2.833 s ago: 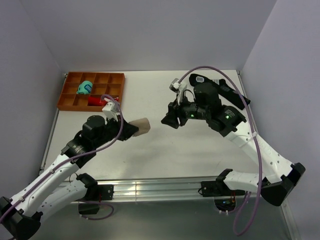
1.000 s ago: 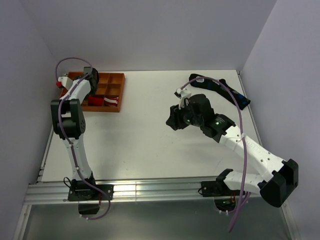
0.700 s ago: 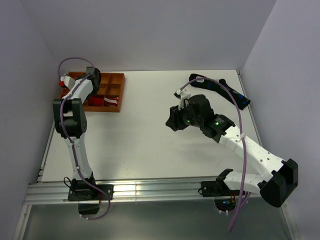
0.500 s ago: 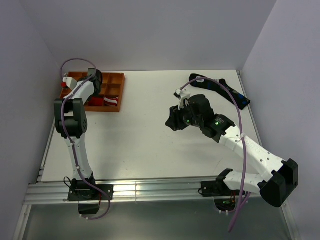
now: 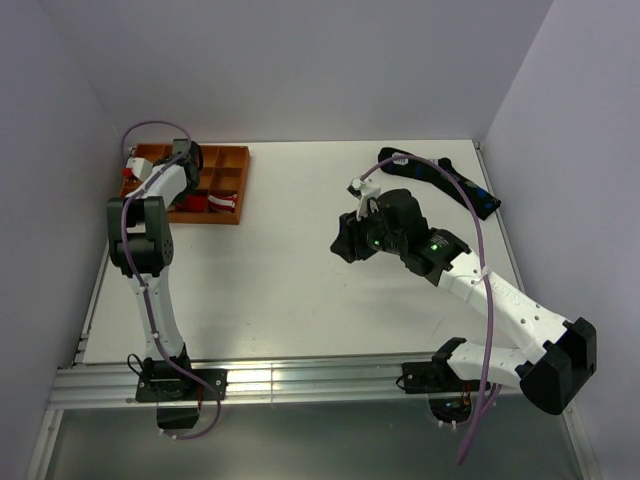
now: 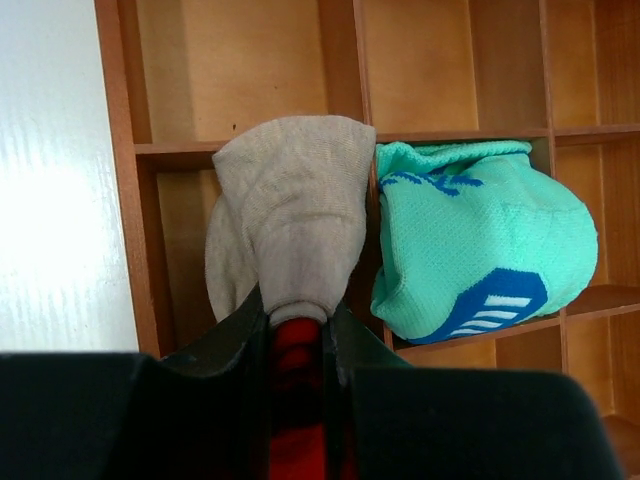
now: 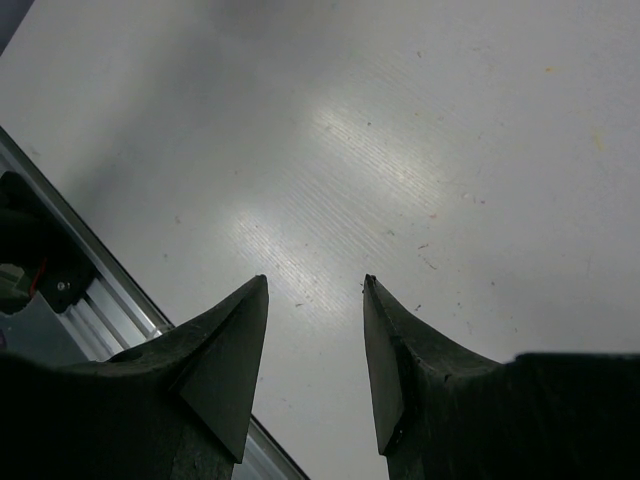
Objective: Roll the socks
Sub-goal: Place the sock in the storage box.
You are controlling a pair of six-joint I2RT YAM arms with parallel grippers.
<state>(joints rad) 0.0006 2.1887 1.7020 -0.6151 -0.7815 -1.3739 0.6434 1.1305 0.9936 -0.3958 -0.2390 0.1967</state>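
In the upper left of the top view, the left gripper (image 5: 188,158) is reaching over the orange compartmented wooden tray (image 5: 232,163), whose near edge is lying on the white table (image 5: 290,290). In the left wrist view its fingers are clamping the end of the rolled tan fabric socks (image 6: 295,225), with the beige bulk of the roll sticking out beyond the tips. The roll is hanging over the column of cells beside the tray's left wall, and its rounded end is crossing a horizontal divider; whether it is touching the cell floor cannot be told. Its right edge is pressing close against a teal rolled bundle with blue and white marks (image 6: 475,250) in the next cell, while bare wood is showing in the cells along the top of that frame. A red-and-white rolled bundle (image 5: 215,203) is sitting in the tray's near row. At mid-frame right, the right gripper (image 5: 340,245) is hovering with its jaws apart and gripping nothing, bare table showing between and around its fingers and the aluminium rail (image 7: 110,320) running at lower left. A long black sock (image 5: 450,180) is lying at the upper right, close to the table's far edge.
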